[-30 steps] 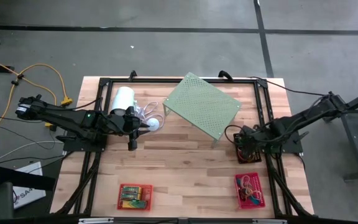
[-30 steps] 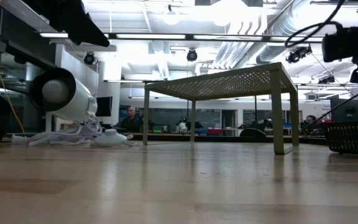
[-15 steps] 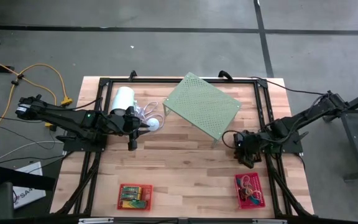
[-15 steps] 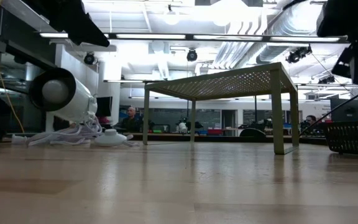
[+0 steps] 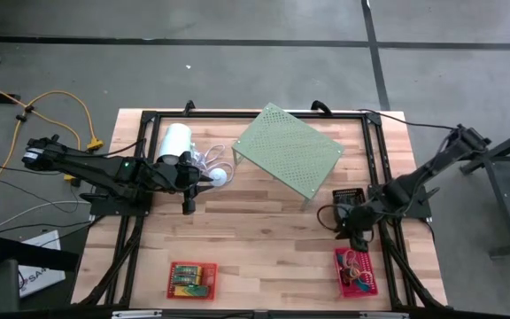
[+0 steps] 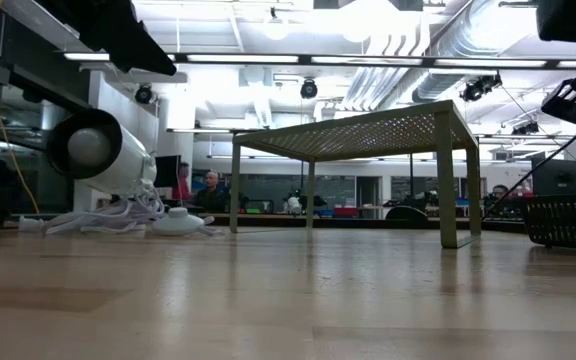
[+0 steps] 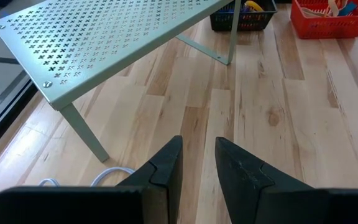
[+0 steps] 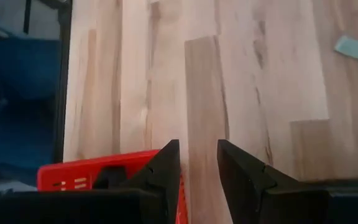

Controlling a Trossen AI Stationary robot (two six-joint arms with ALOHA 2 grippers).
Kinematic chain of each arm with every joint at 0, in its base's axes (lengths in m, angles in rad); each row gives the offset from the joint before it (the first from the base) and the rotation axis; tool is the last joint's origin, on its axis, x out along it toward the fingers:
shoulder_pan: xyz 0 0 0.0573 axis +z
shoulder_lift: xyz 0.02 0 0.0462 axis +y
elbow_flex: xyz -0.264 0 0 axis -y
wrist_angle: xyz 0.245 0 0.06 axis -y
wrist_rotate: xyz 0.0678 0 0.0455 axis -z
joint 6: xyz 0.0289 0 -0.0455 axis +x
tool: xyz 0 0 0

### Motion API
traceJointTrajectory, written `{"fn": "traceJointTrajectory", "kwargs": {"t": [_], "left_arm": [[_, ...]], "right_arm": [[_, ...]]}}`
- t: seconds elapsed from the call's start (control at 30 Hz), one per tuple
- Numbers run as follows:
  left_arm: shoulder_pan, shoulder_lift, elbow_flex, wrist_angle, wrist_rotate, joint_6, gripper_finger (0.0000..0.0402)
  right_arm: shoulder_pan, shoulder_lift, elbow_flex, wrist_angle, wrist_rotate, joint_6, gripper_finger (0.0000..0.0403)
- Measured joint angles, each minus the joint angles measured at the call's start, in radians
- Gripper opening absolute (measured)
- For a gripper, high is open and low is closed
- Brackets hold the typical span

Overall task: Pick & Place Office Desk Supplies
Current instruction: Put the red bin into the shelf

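Three mesh baskets hold the supplies. A red basket [image 5: 355,270] with tan loops and clips stands near the front right. A black one [image 5: 349,197] sits behind it, and it also shows in the left wrist view [image 7: 241,17]. A reddish basket [image 5: 190,279] with green-white boxes stands at the front left. My right gripper [image 5: 348,235] hovers open between the black and the red basket, nothing between its fingers, the red basket's rim [image 8: 98,174] just below them. My left gripper [image 5: 206,177] hangs open at the left, pointing at the shelf.
A pale green perforated shelf [image 5: 288,151] stands on its legs at the middle back. A white cylinder [image 5: 175,142] with its coiled cord [image 5: 215,168] lies beside the left gripper. Bare wood stretches between the two front baskets. Black frame rails [image 5: 383,248] run along both sides.
My right gripper has moved toward the table's near edge, from above the black basket to just behind the red one, rolling and tipping as it went. The black basket now shows only partly uncovered. The left arm has kept still.
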State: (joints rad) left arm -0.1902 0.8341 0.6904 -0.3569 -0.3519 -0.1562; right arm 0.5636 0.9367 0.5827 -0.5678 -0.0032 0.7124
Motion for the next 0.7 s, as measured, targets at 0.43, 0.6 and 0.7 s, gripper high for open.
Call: {"fn": "traceJointTrajectory", "kwargs": {"t": [0.43, 0.6, 0.7], "left_arm": [[0.0, 0.0, 0.0, 0.0, 0.0, 0.0, 0.0089], [0.0, 0.0, 0.0, 0.0, 0.0, 0.0, 0.0089], [0.0, 0.0, 0.0, 0.0, 0.0, 0.0, 0.0089]], "right_arm": [[0.056, 0.078, 0.0, 0.204, 0.0, -0.089, 0.0081], [0.085, 0.078, 0.0, 0.219, 0.008, -0.089, 0.0077], [0.106, 0.078, 0.0, 0.242, 0.033, -0.089, 0.0077]]}}
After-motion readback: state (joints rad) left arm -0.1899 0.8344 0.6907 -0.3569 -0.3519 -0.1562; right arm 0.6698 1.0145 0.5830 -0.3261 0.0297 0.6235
